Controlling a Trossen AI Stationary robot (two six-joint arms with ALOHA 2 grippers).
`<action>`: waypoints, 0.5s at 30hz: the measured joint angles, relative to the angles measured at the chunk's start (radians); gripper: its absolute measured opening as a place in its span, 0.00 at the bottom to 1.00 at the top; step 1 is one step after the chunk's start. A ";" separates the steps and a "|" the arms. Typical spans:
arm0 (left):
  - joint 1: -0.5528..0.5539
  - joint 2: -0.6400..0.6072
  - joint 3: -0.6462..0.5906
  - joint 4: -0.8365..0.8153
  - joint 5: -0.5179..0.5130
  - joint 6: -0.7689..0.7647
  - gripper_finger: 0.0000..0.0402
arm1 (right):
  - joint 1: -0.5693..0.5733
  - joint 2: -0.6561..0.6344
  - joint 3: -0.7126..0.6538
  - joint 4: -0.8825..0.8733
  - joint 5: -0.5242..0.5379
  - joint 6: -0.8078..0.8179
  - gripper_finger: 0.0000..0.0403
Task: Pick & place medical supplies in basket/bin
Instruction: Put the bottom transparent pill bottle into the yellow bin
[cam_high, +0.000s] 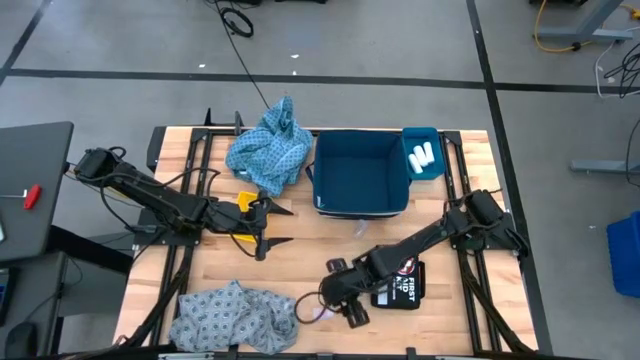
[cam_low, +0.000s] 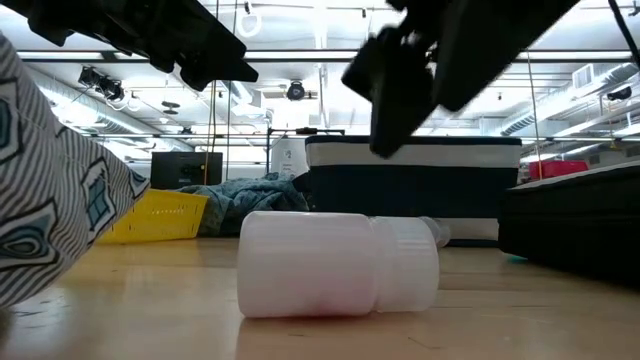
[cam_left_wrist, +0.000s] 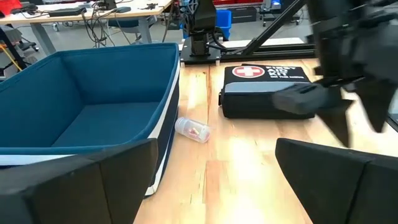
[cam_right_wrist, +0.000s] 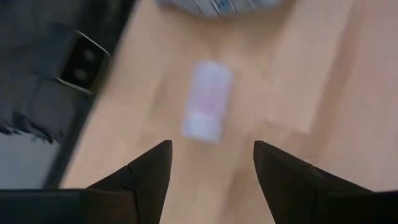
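Two dark arms reach over the wooden table (cam_high: 300, 250) from opposite sides. Largest on it is the dark blue bin (cam_high: 361, 175) at the far middle, with a smaller teal tray (cam_high: 424, 153) touching its right side and holding a few white rolls (cam_high: 421, 154). One light-blue patterned cloth (cam_high: 268, 150) is bunched against the bin's left side; the other cloth (cam_high: 238, 316) lies crumpled at the near edge. A black first aid kit (cam_high: 403, 284) sits near the right arm's forearm.

The right arm stretches low and diagonally toward the near middle, its gripper (cam_high: 340, 306) tilted down with fingers partly open and holding nothing, just over a small white bottle (cam_low: 338, 264) lying on its side. The left arm extends level from the left, its gripper (cam_high: 270, 225) open and empty, pointing toward the bin. A small clear vial (cam_left_wrist: 193, 129) lies beside the middle of the bin's front side.
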 joint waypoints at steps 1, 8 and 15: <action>0.000 0.000 0.000 0.000 0.000 0.000 0.82 | 0.007 0.000 0.000 0.027 0.003 0.007 0.58; 0.000 0.000 0.000 0.000 0.000 0.000 0.82 | 0.025 0.021 -0.001 0.118 0.045 0.076 0.58; 0.000 0.000 0.000 0.000 0.000 -0.007 0.82 | 0.031 0.073 -0.001 0.147 0.055 0.092 0.58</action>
